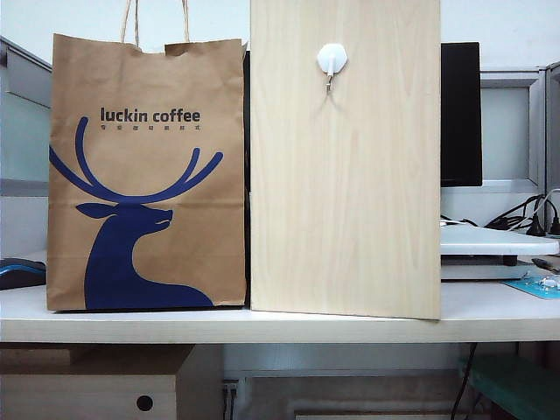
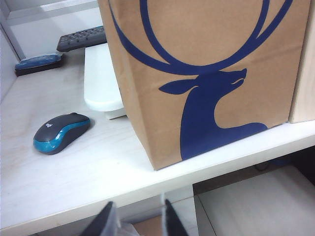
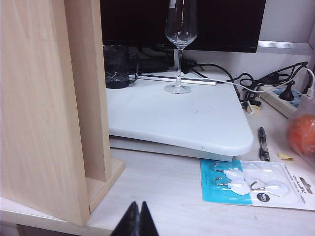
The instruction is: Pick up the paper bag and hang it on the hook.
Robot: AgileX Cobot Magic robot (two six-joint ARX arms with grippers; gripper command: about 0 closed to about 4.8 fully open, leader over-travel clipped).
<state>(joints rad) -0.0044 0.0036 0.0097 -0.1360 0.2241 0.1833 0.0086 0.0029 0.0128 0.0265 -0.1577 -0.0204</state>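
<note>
The brown paper bag (image 1: 146, 175) (image 2: 206, 73) with a dark blue deer and "luckin coffee" text stands upright on the white desk at the left, its twisted handles up. Beside it on the right a tall pale wooden board (image 1: 346, 157) (image 3: 44, 108) carries the small white hook (image 1: 332, 59) near its top. No arm shows in the exterior view. My left gripper (image 2: 138, 219) hangs open higher than the desk's front edge, short of the bag, with nothing between its fingers. My right gripper (image 3: 137, 216) is shut and empty over the desk edge, next to the board's foot.
A blue-grey mouse (image 2: 61, 132) lies left of the bag, with a keyboard (image 2: 81, 38) behind. Right of the board are a white raised platform (image 3: 177, 118) with a wine glass (image 3: 180, 44), a monitor, cables, a pen (image 3: 263, 142) and a blue hook packet (image 3: 256, 184).
</note>
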